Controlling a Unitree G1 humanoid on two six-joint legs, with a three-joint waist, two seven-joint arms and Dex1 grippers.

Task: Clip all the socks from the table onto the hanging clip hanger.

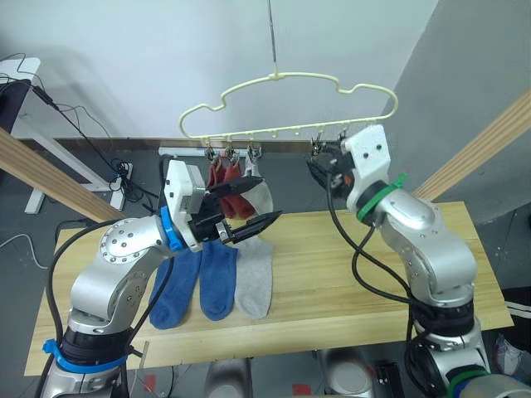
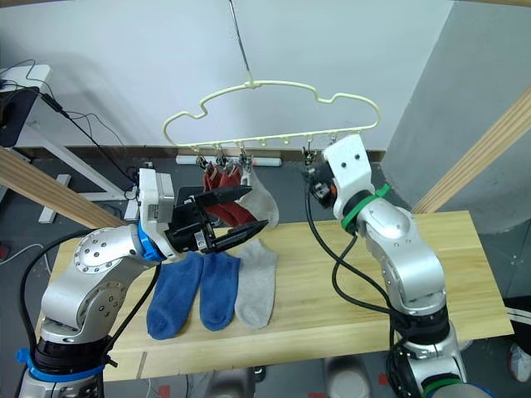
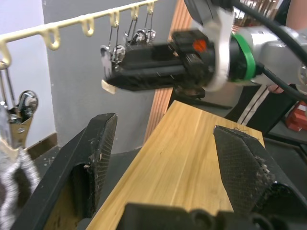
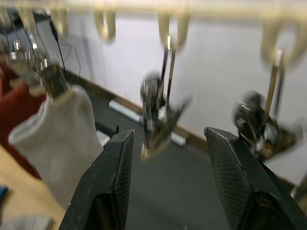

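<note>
Empty clip (image 4: 154, 127) between right end effector (image 4: 168, 158) fingers

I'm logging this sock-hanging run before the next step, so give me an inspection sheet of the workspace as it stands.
Surface: pale wood table, bare at the right.
Job's things: two blue socks and one grey sock lie flat on the table; two red socks and a grey sock hang from the clip hanger.
Clutter: nothing seen.
Grippers: left gripper open, empty, above the lying socks; right gripper open around a free clip.
Cables: black cables run along both arms; more lie on the floor.
Surroundings: white wall, wooden beams.
</note>
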